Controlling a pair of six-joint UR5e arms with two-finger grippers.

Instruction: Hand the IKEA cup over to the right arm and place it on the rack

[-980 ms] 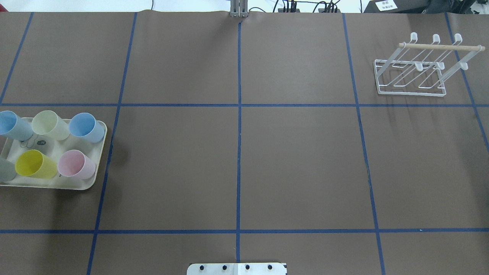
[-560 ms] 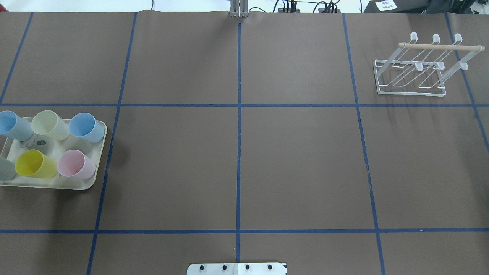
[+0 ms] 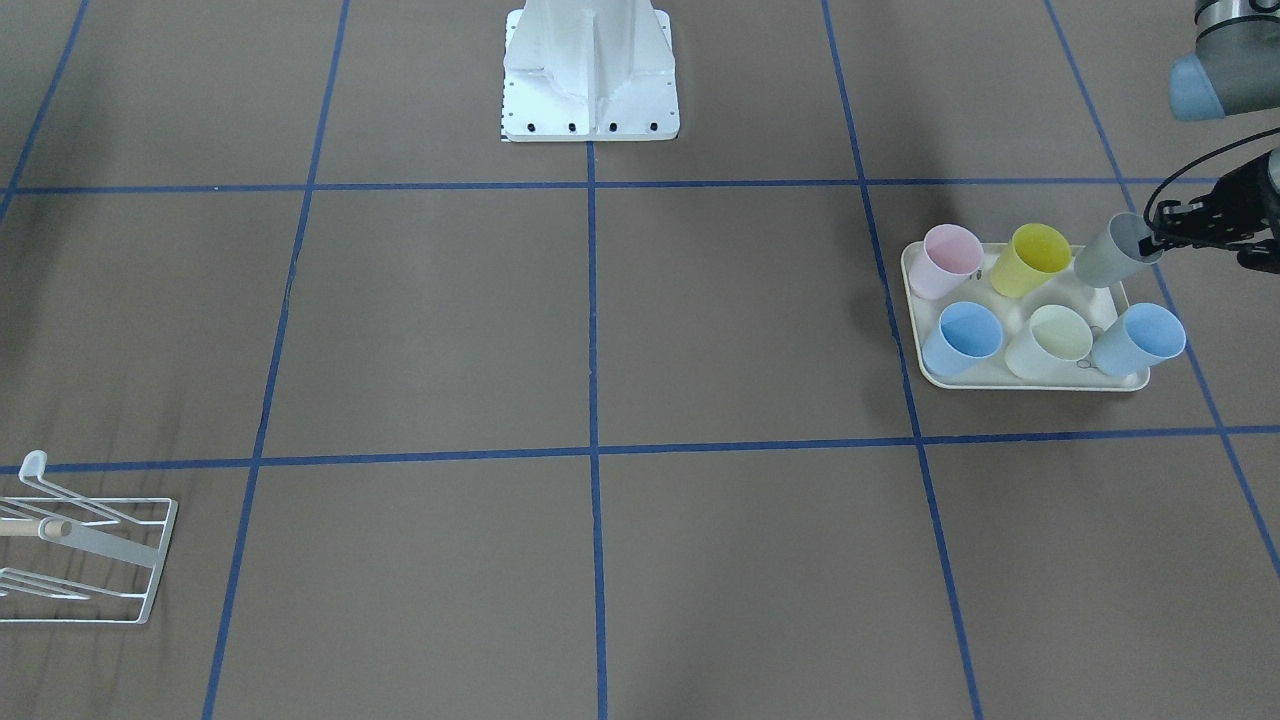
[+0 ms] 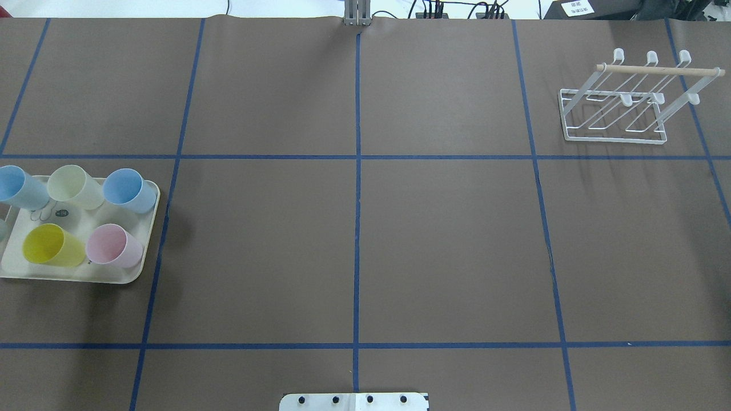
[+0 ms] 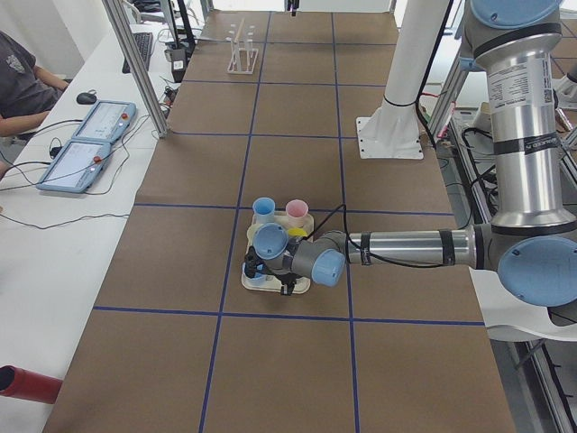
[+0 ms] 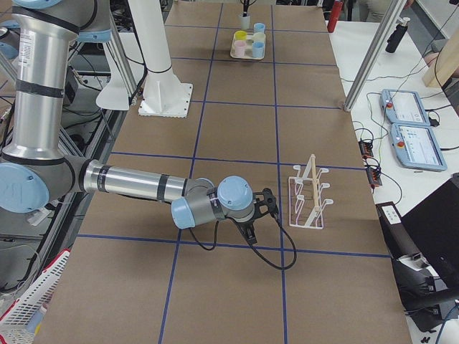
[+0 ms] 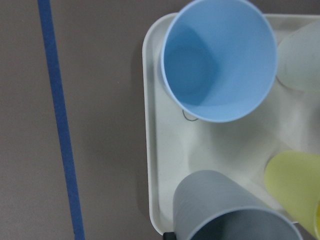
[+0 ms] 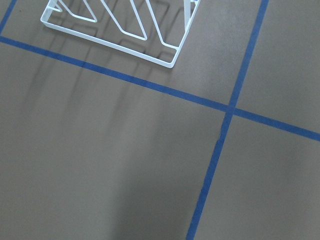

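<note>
Since the grey cup (image 3: 1108,256) looks light, thin and slick, the left gripper (image 3: 1156,240) pinches its rim at two o'clock just above the tray (image 3: 910,300); right gripper (image 6: 271,204) fingers, open

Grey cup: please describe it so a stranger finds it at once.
Find the cream tray of cups on the robot's left. The grey cup is just above its corner beside the yellow cup; it alone is grey, with the left end effector gripping its rim.

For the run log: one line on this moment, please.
left gripper: gripping grey cup, tilted, just above tray | right gripper: beside rack, open | handover: pending
</note>
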